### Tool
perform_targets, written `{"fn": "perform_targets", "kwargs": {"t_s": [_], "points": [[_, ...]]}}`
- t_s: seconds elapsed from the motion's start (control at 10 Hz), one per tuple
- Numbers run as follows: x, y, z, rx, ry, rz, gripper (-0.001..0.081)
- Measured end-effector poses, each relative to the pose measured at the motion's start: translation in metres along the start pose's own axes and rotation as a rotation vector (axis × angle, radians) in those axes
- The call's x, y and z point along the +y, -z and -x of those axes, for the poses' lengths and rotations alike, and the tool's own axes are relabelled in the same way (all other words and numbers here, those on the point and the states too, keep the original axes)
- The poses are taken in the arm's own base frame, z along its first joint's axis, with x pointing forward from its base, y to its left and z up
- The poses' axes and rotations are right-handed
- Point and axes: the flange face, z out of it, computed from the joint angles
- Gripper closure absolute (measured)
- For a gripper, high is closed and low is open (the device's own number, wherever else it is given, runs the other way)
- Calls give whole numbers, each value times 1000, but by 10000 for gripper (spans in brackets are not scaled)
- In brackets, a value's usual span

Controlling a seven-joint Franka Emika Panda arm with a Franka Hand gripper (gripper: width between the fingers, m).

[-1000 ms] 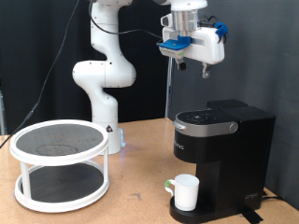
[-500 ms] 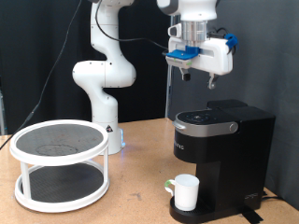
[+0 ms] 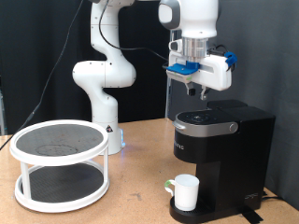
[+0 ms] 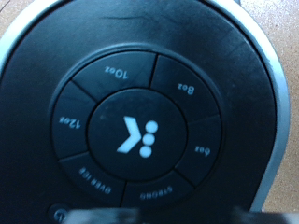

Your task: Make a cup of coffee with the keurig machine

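Hovering above the keurig machine (image 3: 222,140), my gripper (image 3: 197,91) hangs a short way over the closed lid, with only open air between the fingertips and the black top. The machine lies straight below the fingers. The fingers are parted a little: the exterior view shows them as two dark stubs under the blue-and-white mount, and the wrist view shows none of them.

Looking along the fingers, I see the lid's round button panel (image 4: 140,131) filling the picture: a centre button (image 4: 138,136) with the white logo, ringed by segments marked 10oz, 8oz, 6oz, 12oz, strong and over ice. The centre button sits close to the middle of that view, so I judge the hand is lined up over the panel rather than off to one edge.

Further down from the gripper, the cup (image 3: 185,191) stands upright on the drip tray (image 3: 196,215) under the brew head, handle towards the exterior view's left.

Well apart from the gripper, towards the exterior view's left and low, a white two-tier round shelf (image 3: 60,163) stands on the wooden table (image 3: 140,182); it does not stand in the way.
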Motion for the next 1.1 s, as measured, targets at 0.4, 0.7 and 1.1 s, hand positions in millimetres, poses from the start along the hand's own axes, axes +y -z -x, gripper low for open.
{"fn": "perform_targets", "kwargs": {"t_s": [0.4, 0.7, 1.1], "points": [[0, -18, -5, 17, -3, -5, 798], [-4, -30, -4, 28, -7, -8, 806], [-11, -40, 0, 23, -7, -19, 806]]}}
